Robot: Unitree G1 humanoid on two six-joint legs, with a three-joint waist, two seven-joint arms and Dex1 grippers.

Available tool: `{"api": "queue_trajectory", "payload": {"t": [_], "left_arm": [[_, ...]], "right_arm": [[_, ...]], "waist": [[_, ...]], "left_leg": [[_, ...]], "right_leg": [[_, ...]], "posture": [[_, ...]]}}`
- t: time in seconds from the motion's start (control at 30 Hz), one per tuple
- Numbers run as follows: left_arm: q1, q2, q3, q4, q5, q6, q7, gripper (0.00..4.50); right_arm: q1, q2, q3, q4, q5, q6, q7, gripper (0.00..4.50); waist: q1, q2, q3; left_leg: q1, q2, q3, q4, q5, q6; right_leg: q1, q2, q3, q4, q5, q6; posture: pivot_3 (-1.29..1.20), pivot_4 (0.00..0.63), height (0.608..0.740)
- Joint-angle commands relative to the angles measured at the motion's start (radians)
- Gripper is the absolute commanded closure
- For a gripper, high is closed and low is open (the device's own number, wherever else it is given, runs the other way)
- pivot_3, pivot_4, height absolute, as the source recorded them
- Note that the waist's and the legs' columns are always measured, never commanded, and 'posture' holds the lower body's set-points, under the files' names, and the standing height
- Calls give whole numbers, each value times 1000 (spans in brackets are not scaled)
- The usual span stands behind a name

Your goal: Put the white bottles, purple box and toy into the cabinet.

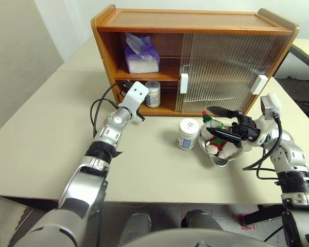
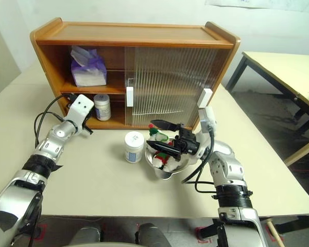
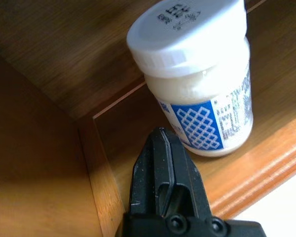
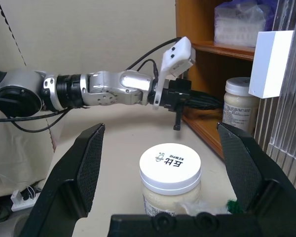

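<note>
The wooden cabinet (image 1: 195, 20) stands open on its left side. The purple box (image 1: 140, 54) sits on the upper shelf. One white bottle (image 3: 197, 74) stands upright on the lower shelf. My left gripper (image 3: 160, 136) is shut and empty, its tip close beside that bottle's label. The second white bottle (image 1: 187, 134) stands on the table in front of the cabinet. To its right the toy (image 1: 215, 143) lies in a steel bowl (image 1: 224, 158). My right gripper (image 1: 221, 123) hangs wide open just above the toy, pointing towards the second bottle (image 4: 170, 170).
Ribbed sliding doors (image 1: 221, 67) with white handles (image 1: 184, 83) cover the cabinet's right half. Cables loop off my left wrist (image 1: 100, 105). Another table (image 2: 278, 67) stands to the right. Bare tabletop (image 1: 46, 139) lies to the left and front.
</note>
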Motion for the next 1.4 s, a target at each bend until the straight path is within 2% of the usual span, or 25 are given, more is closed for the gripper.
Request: {"api": "queue_trajectory", "payload": {"t": [0.03, 0.37, 0.47, 0.57, 1.13, 1.4], "left_arm": [[-54, 2, -16, 75, 21, -29, -3, 4474], [-129, -10, -29, 234, 42, -85, 6, 4474], [-144, -20, -30, 267, 43, -116, 1, 4474], [-161, -32, -33, 296, 45, -134, 1, 4474], [-232, -115, -54, 405, 44, -187, -5, 4474], [-176, -85, -18, 343, 5, -185, -17, 4474]], "right_arm": [[-3, -5, -3, -10, -9, -10, -5, 0], [10, -10, -10, -29, -1, -11, -15, 0], [17, -11, -11, -38, 0, -9, -19, 0], [21, -14, -12, -44, 1, -7, -22, 0], [52, -26, -23, -78, 9, -5, -38, 0], [63, -23, -23, -88, 12, -6, -47, 0]], "waist": [[-2, 0, 0], [-14, 0, 0], [-14, 0, 0], [-15, 0, 0], [-37, 0, 0], [-55, 0, 0]], "left_leg": [[0, 0, 0, 0, 0, 0], [0, 0, 0, 0, -1, 1], [-1, 0, 0, 0, -1, 1], [-1, 0, 0, 0, -1, 1], [-3, -1, 0, 2, -1, 2], [-4, -1, 0, 2, -2, 3]], "right_leg": [[0, 0, 0, 0, 0, 0], [0, 0, 0, -1, -1, 1], [0, 0, 0, -1, -4, 7], [0, 0, 0, -1, -4, 8], [0, 0, 0, -3, -5, 13], [0, 0, 0, -4, -5, 14]], "posture": [[-105, 0, 740], [-124, 0, 740], [-129, 0, 740], [-133, 0, 740], [-166, 0, 740], [-153, 0, 740]]}}
